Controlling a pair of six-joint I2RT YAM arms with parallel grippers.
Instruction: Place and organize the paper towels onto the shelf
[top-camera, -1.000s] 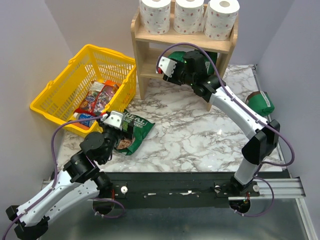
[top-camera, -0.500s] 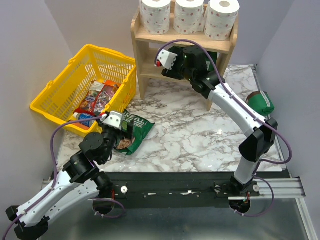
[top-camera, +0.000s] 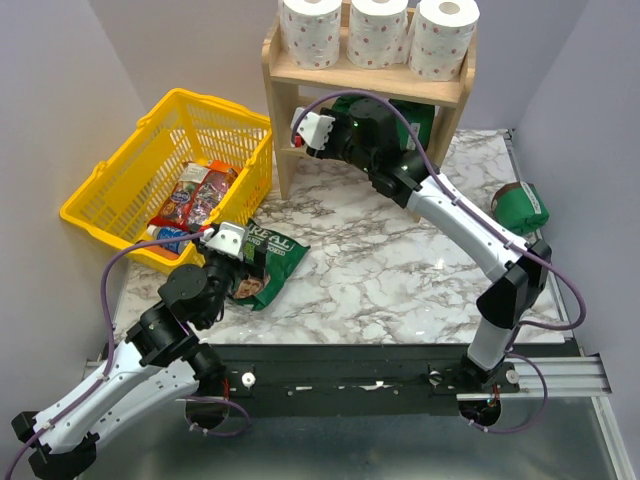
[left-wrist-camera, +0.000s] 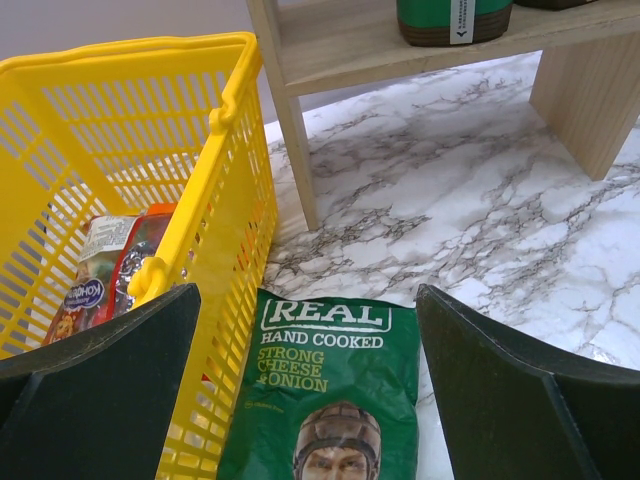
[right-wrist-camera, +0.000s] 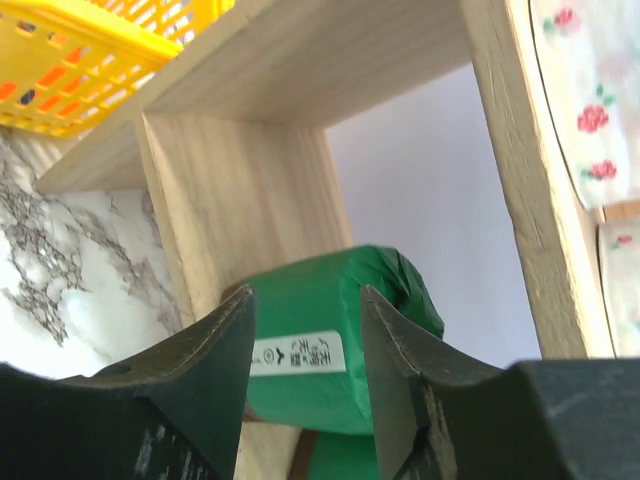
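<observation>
The right gripper (right-wrist-camera: 305, 300) has its jaws apart by a narrow gap with nothing visibly between them. Through that gap shows a green wrapped package (right-wrist-camera: 310, 315) standing on the lower tier of the wooden shelf (top-camera: 370, 84), wider than the gap and beyond the fingertips, so it looks free of any grip. The wrist is turned and pushed in low at the front of that tier, probably because the top board leaves little headroom and the package can only be reached from the front. Above it, the three paper towels (top-camera: 378, 32) stand upright in a row on the top board, side by side and close together, cores facing up. That is a stable way for short rolls to stand, and the rolls' part of the task looks done. A second green package (top-camera: 520, 205) lies on the marble table (top-camera: 400, 270) well to the right of the shelf. The left gripper (left-wrist-camera: 305, 295) has its jaws spread wide and holds nothing. It hangs over a green crisp packet (left-wrist-camera: 325, 400) lying flat just beside the yellow basket (left-wrist-camera: 230, 160), which holds more snack packets. It is well apart from the shelf, seemingly parked clear of the right arm's working space.
</observation>
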